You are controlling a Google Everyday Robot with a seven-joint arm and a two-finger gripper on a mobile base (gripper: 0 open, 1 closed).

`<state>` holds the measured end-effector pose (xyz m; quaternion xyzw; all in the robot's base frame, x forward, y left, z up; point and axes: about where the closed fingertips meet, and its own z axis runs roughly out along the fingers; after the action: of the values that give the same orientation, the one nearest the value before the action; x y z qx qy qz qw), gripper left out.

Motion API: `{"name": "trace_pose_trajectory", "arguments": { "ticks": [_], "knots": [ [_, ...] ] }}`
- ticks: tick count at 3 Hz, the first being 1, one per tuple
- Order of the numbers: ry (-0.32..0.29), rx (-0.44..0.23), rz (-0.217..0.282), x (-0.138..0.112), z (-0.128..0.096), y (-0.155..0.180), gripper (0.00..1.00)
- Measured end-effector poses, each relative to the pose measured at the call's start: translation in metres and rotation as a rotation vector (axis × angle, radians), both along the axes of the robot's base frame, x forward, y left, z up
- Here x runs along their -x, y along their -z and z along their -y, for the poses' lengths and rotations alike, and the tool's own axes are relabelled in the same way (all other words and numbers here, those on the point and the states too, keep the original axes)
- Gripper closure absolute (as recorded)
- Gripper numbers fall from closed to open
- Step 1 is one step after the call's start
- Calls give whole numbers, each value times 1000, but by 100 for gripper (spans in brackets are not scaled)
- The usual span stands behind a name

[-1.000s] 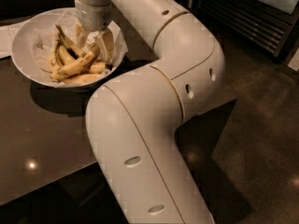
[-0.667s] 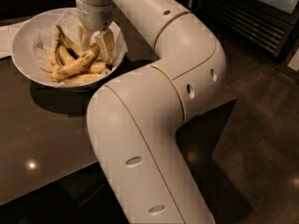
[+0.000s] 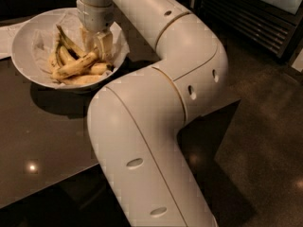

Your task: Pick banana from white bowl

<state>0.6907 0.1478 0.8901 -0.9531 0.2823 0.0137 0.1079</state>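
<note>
At the far left end of the desk [image 3: 42, 141], the white bowl [image 3: 22, 48] is sitting with its crinkled paper lining [image 3: 122, 45] showing along the right rim. The hand [image 3: 97, 46] is hanging straight down into the bowl from above. The arm [image 3: 156, 108] is folding back across the middle of the view and taking up most of it.

The banana [image 3: 75, 66] is lying inside the bowl, running from lower left up to the right, and its upper end is sitting right beneath the hand. Behind it, a bunch [image 3: 64, 51] with a dark stem is leaning against the bowl's far side, close enough that the fruit are touching or nearly so.

Judging progress: the reach looks finished, since the hand is inside the bowl and meeting the banana's upper end. Whether the hand is clenching the fruit or only hovering around it, I cannot tell — the wrist and the pale paper are hiding that contact. The banana is showing no sign of being raised; it appears to be resting on the fruit and paper under it.

So the lift is what is remaining. Raising it will likely call for a straight upward pull, because the bunch and the loose paper are crowding the banana and could be dragged along.
</note>
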Motion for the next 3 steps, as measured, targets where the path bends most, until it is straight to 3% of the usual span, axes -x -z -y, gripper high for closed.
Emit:
{"name": "trace_pose_trajectory", "arguments": {
  "ticks": [1,2,3],
  "knots": [
    [0,0,0,0,0,0,100],
    [105,-50,36,0,11,-18,100],
    [138,-66,41,2,10,-21,100]
  ]
}}
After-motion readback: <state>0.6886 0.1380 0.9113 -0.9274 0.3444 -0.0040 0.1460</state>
